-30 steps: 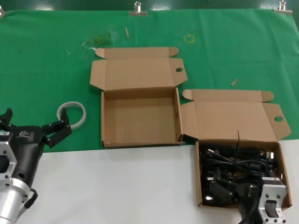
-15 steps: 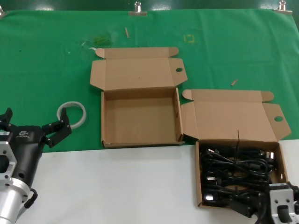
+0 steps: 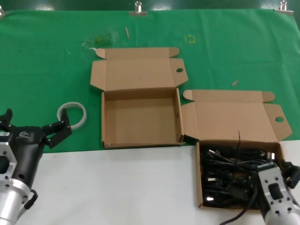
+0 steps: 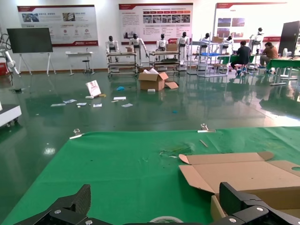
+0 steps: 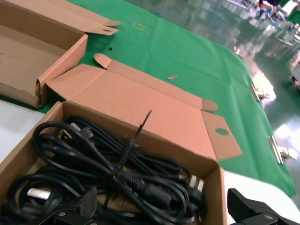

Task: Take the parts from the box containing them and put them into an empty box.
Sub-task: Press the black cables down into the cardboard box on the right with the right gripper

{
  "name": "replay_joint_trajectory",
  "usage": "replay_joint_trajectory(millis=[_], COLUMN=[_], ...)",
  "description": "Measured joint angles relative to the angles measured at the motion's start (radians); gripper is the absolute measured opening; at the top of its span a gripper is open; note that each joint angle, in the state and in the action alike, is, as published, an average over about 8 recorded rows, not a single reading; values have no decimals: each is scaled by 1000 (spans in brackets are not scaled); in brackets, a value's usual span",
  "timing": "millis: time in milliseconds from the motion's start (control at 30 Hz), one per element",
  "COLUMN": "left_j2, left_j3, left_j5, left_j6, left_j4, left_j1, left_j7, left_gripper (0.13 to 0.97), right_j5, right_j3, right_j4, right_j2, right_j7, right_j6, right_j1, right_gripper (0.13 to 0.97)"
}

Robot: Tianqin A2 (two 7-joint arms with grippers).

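Power cords (image 3: 234,173) piled in the full box (image 3: 201,187), right of the empty box (image 3: 140,143) on the counter (image 3: 117,187) | right end effector (image 5: 168,220) over the full box's near edge, fingers spread, gripping nothing | left end effector (image 3: 33,126) parked left of empty box, open, empty; tape ring (image 3: 72,114) beside it

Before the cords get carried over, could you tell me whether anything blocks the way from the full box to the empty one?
Nothing visible does. The cords lie in the right box; the empty box sits open beside it, with only their low walls between.
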Motion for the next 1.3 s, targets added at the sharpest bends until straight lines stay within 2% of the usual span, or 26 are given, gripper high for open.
replay_joint_trajectory(millis=[267,733,1033,1300], left_j2=[0,0,0,0], left_j3=[0,0,0,0], left_j5=[0,0,0,0], left_j6=[0,0,0,0], left_j4=[0,0,0,0], left_j1=[0,0,0,0], left_j7=[0,0,0,0], left_gripper=[965,965,965,965], right_j5=[7,8,8,8], right_j3=[4,-23,-47,-57], right_j4=[-104,-215,-230,-228], right_j2=[0,0,0,0], right_j7=[-45,-38,-21,-5], right_j6=[-56,-115,-121,-117], right_j1=[76,141,158,159], right_gripper=[966,966,936,840])
